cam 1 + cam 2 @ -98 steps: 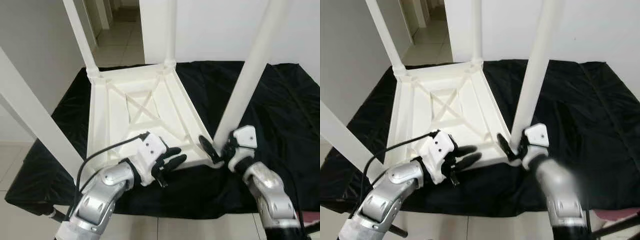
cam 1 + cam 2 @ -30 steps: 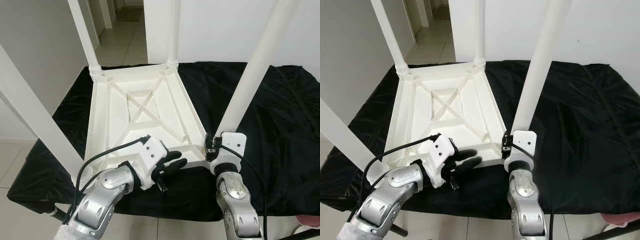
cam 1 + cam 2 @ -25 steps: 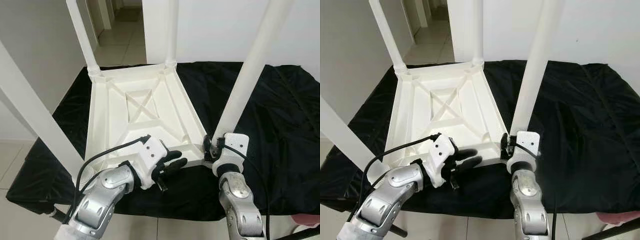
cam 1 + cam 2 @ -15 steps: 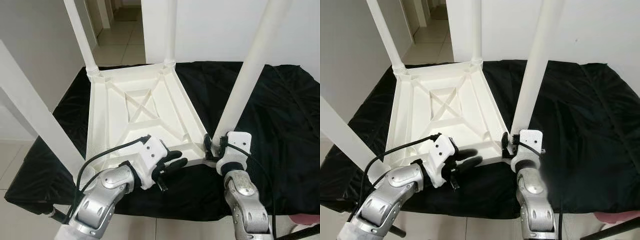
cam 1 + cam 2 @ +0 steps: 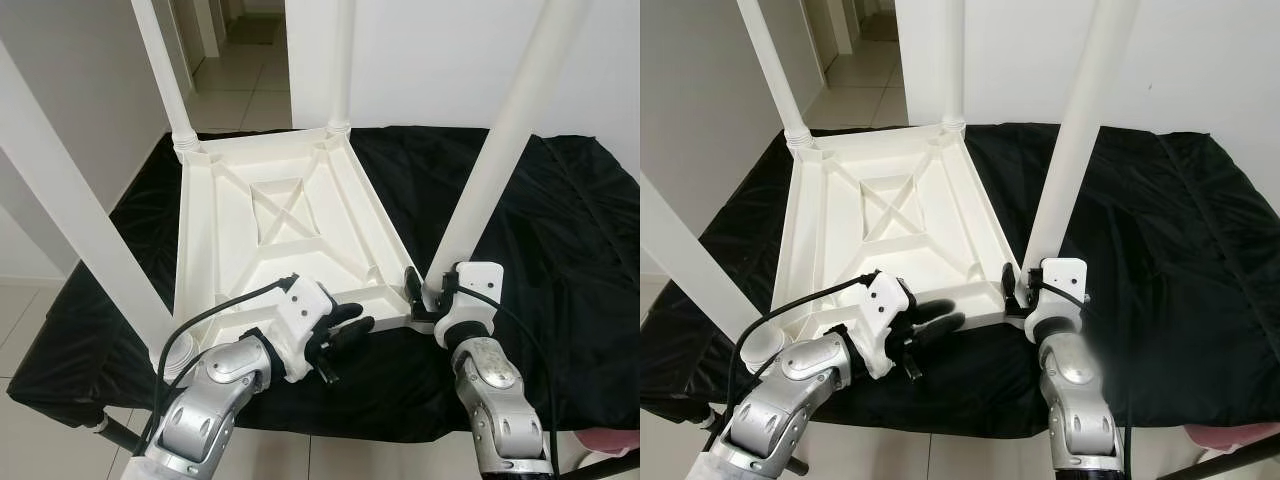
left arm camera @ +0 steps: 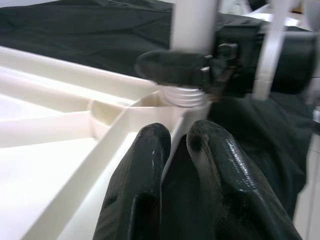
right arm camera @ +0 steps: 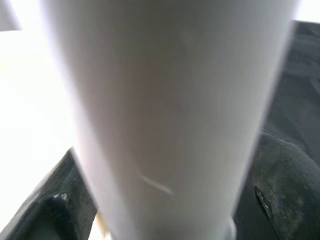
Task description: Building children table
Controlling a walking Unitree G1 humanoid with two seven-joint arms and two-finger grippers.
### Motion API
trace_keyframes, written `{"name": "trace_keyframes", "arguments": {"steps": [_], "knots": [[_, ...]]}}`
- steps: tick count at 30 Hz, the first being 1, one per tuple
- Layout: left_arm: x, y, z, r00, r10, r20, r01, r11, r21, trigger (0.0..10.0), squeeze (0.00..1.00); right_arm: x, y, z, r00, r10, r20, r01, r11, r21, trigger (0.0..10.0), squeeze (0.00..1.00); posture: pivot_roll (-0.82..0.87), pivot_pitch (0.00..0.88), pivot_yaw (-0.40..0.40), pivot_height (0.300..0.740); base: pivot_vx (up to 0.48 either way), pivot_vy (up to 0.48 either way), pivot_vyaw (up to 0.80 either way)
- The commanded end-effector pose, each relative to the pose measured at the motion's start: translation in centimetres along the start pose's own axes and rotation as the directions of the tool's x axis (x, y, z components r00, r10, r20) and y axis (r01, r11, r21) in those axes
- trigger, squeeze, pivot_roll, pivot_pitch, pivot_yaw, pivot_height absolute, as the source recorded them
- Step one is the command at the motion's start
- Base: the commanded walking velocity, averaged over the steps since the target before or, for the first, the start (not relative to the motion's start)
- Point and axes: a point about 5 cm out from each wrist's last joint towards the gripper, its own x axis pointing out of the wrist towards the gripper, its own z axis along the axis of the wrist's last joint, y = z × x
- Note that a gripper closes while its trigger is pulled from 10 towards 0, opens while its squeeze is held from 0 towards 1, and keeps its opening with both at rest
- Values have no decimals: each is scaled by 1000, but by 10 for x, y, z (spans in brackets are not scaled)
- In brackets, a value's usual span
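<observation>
Nearest the camera, the left pincer (image 5: 343, 330), its two black fingers (image 6: 150, 165) drawn together with only a slit between them, rests against the near rim of the upturned white plastic children's table top (image 5: 275, 235); whether the rim is pinched in that slit cannot be told. Just beside it, the right pincer (image 5: 420, 295) is clamped around the base of the near-right white cylindrical plastic leg (image 5: 495, 160), one finger on either side, directly above the threaded collar (image 6: 186, 96) at the corner socket. The table top lies underside up on the black-draped bench (image 5: 560, 230), with the near-left leg (image 5: 85, 230) and the two far legs (image 5: 160, 70) already upright in their corners. Step in hand, by judgement: seating the last leg by twisting. The next move calls for a further turn about the leg's own axis while the left pincer steadies the top, keeping the leg plumb so the thread does not bind. Compared with one second ago, the right wrist has hardly changed; the left pincer is unchanged.
</observation>
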Motion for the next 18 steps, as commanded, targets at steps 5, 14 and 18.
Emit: {"name": "trace_keyframes", "arguments": {"steps": [5,14,18], "knots": [[0,8,-3,992,130,-5,-130,992,5,10000,0,0,4,0,999,35,21,-35,999,22,10000,0,-66,22,37,740,0,0,0],[2,14,0,987,158,10,-158,987,7,10000,0,-3,10,-2,996,70,46,-73,996,52,10000,0,-67,28,37,740,0,0,0],[3,15,1,987,162,8,-162,987,7,10000,0,-2,11,-1,994,87,60,-91,994,59,10000,0,-68,26,35,740,0,0,0]]}}
